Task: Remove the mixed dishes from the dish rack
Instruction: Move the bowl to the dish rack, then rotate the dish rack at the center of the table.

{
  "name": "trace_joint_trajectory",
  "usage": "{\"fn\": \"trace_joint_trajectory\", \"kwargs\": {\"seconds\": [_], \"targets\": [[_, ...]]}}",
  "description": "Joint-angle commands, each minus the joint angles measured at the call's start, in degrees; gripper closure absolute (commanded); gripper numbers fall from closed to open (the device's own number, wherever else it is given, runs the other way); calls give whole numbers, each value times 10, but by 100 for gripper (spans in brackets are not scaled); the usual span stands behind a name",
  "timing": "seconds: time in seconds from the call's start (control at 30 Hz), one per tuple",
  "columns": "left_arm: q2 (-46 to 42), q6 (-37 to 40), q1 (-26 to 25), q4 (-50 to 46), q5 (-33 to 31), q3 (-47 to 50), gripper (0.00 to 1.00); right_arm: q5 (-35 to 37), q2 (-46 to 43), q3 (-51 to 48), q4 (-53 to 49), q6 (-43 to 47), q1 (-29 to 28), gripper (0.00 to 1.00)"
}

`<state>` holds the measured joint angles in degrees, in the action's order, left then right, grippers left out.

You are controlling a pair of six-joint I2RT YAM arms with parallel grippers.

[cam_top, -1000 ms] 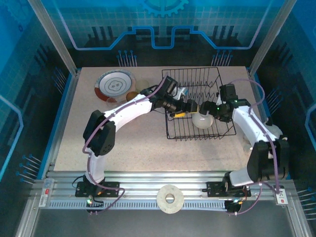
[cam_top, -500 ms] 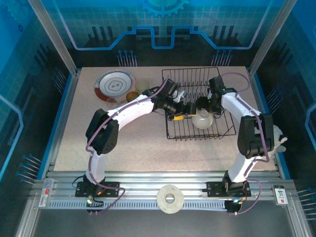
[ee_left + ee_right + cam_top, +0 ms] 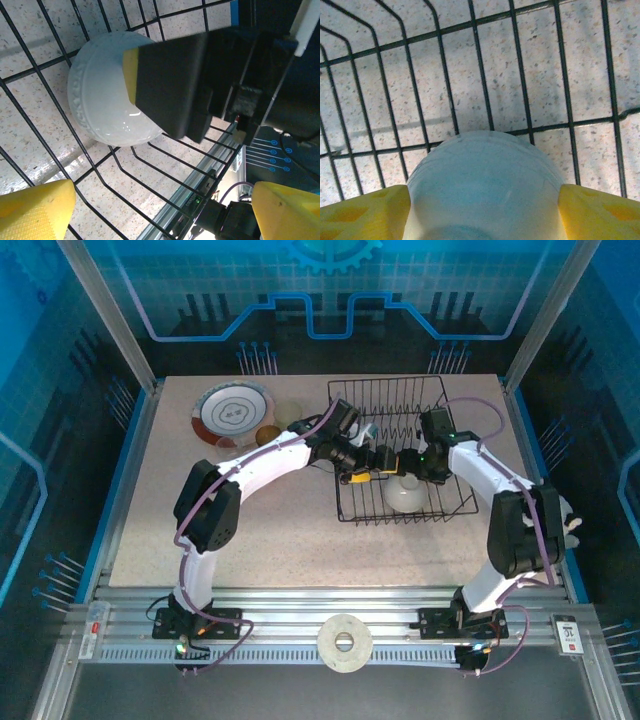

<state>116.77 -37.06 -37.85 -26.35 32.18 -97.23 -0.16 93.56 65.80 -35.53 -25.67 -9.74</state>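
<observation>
the right tool (image 3: 482, 212) has its yellow fingers (image 3: 365, 212) set either side of a cream cup (image 3: 480, 165), close against its wall; whether they squeeze it i cannot tell. the cup sits right under that tool on the floor of the dish rack (image 3: 395, 400), in the rack's near half. it looks like a dome, mouth down with its axis upright, though that is not certain. the black wire rack stands on the table (image 3: 250, 530). just left of the right tool, the left tool (image 3: 160, 210) points at the same cup, its fingers spread wide and apart from it. farther left of that tool, outside the rack, a red-rimmed plate (image 3: 232, 408) lies flat on the table, with an amber cup (image 3: 267, 435) and a pale cup (image 3: 290, 415) just beside it.
</observation>
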Motion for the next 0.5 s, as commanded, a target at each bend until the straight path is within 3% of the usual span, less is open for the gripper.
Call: {"fn": "trace_joint_trajectory", "kwargs": {"seconds": [0.0,0.23,0.47], "targets": [[11,2,5,-16,-5,3,9,-6,-36,6,-12,-7,-4,21],[22,26,6,-44,-3,0,10,-48,-97,34,-43,1,50,12],[48,28,5,-45,9,-7,12,-90,-128,-36,-41,5,84,11]]}}
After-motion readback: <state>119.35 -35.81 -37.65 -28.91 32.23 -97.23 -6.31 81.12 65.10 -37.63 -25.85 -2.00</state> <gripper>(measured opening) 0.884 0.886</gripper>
